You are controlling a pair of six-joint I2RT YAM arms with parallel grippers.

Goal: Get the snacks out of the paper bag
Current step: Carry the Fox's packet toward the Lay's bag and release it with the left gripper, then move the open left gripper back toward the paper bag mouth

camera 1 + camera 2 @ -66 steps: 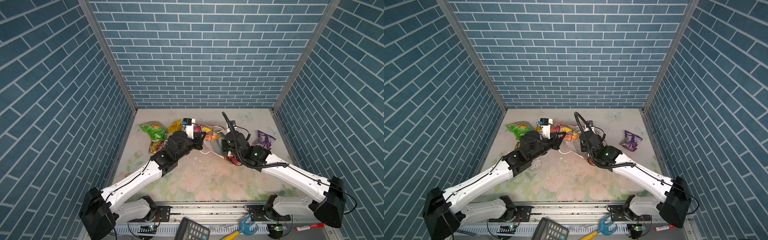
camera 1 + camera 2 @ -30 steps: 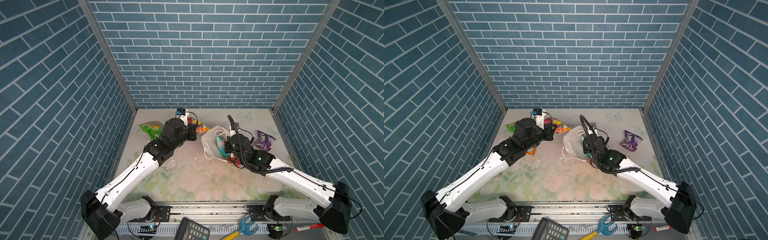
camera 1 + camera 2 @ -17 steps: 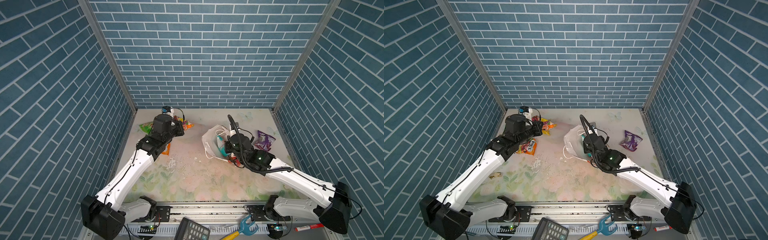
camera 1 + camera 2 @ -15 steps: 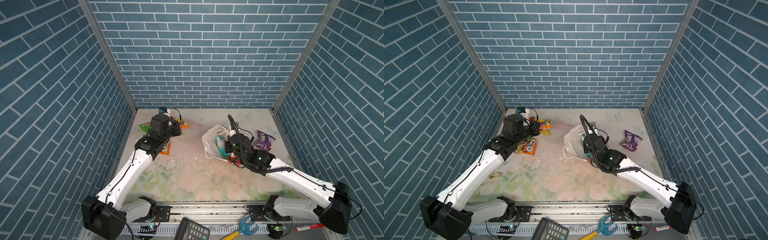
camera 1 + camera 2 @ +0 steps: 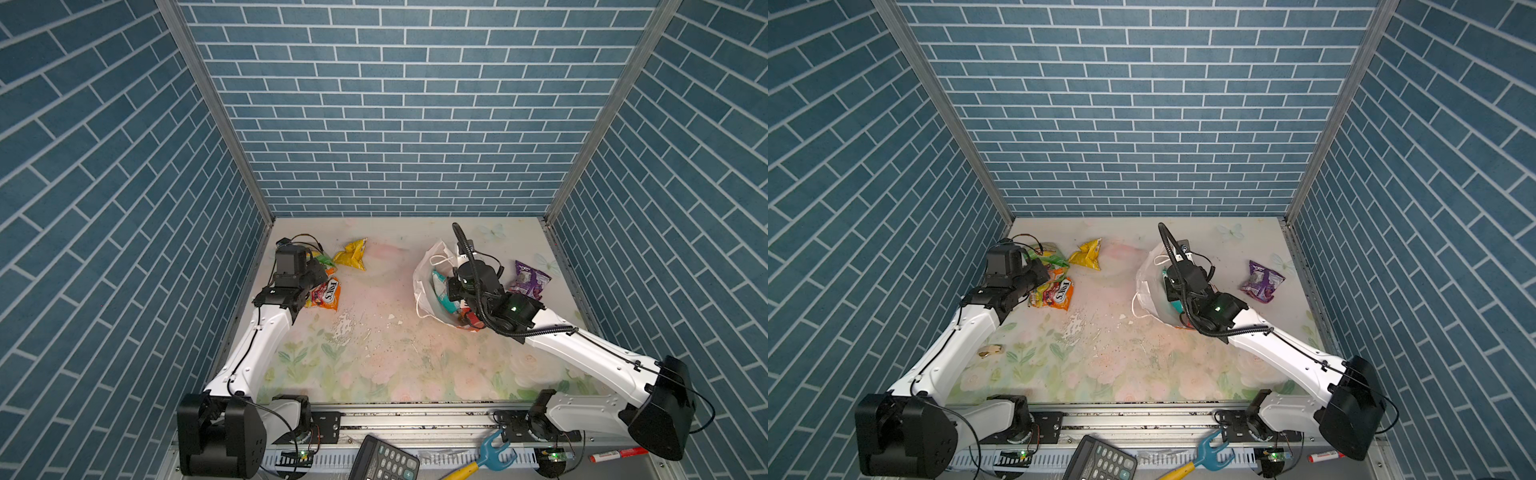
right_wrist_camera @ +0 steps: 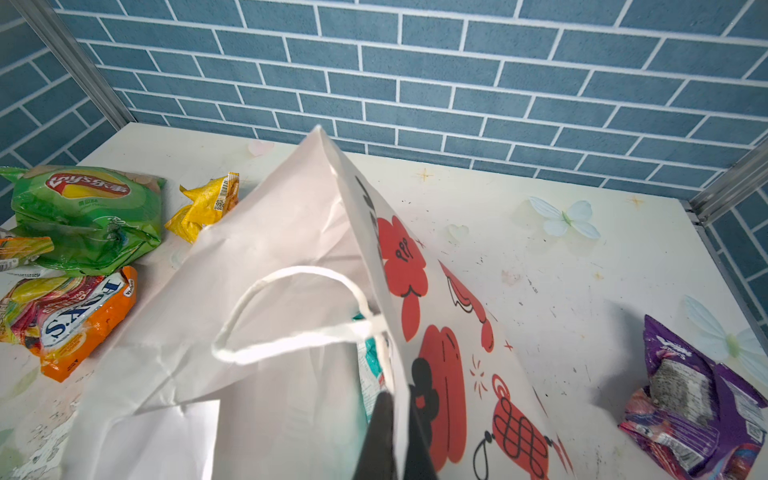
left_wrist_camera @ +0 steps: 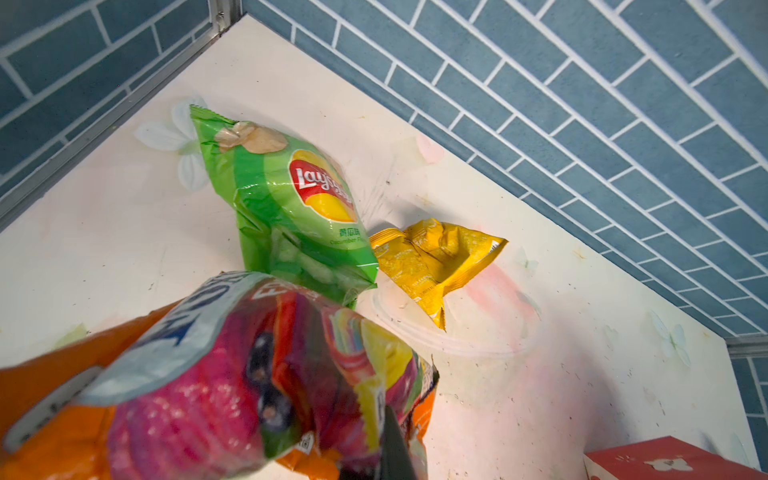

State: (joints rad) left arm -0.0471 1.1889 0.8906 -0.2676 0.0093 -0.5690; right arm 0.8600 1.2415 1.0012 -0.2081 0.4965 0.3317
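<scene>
Walled in on three sides by blue brick-print walls [image 5: 395, 124], with a pale floral table [image 5: 374, 361] below.

Right of centre on that table, the paper bag [image 5: 422, 274]: white with red cartoon prints, slumped, mouth gaping upward and interior open to both top views. White cord handle looped across the opening in the right wrist view. Pinched at the rim by the right gripper [image 6: 401, 419], jaws closed on the printed wall, one dark finger inside and one outside.

At the far left of the table, the left gripper [image 7: 388, 432], clamped on the edge of an orange packet [image 7: 249, 374] with a multicoloured fruit print. Cannot tell whether that packet touches the table.

Just beyond it, flat on the table toward the left back corner, the green Lay's packet [image 7: 291, 208]. Well apart on the right side, beside the bag but not touching it, the purple packet [image 5: 530, 282]. Just beside the left gripper on its near side, the orange Fox's packet [image 5: 328, 295], lying flat with lettering up. Right of the green one, the crumpled yellow packet [image 5: 352, 254]. Inside the bag, partly hidden by its wall, the teal-white packet [image 5: 440, 286].
</scene>
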